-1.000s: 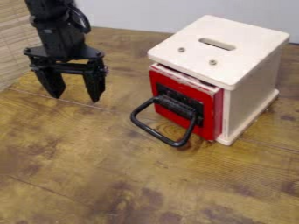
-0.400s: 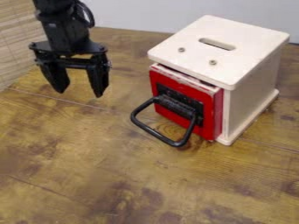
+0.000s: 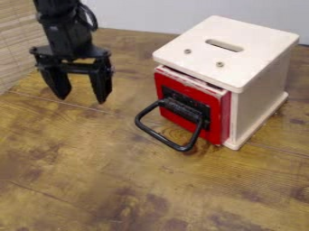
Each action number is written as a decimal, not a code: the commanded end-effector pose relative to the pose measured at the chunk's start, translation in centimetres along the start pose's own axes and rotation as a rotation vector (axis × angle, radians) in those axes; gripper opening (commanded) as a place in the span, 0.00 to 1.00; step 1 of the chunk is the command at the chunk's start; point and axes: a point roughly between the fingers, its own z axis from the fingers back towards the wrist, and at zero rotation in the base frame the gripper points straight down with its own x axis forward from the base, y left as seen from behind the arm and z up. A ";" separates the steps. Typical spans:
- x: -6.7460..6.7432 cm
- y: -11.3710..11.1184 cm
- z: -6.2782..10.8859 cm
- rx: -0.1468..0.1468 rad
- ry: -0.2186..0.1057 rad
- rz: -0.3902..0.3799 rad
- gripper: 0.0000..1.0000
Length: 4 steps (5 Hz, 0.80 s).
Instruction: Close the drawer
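Observation:
The drawer (image 3: pixel 190 105) is a red front with a dark slotted centre, set in a cream-white cube box (image 3: pixel 248 68) at the right. The red front stands slightly proud of the box face. Its large black loop handle (image 3: pixel 168 129) hangs down onto the wooden table. My black gripper (image 3: pixel 79 95) hovers at the left, well apart from the drawer. Its two fingers point down and are spread, with nothing between them.
The worn wooden table (image 3: pixel 108 180) stretches across the front and left. The box's white top has a slot (image 3: pixel 223 43) and two small screws. A woven wall panel (image 3: pixel 14 41) borders the far left.
The gripper has shifted slightly right and up compared with a second ago, staying open. The drawer and handle have not moved.

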 end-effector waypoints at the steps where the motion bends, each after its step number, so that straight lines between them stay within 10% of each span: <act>1: -0.2 0.2 3.0 -0.021 -0.082 -0.003 1.00; 4: 0.9 1.2 3.1 -0.016 -0.113 0.033 1.00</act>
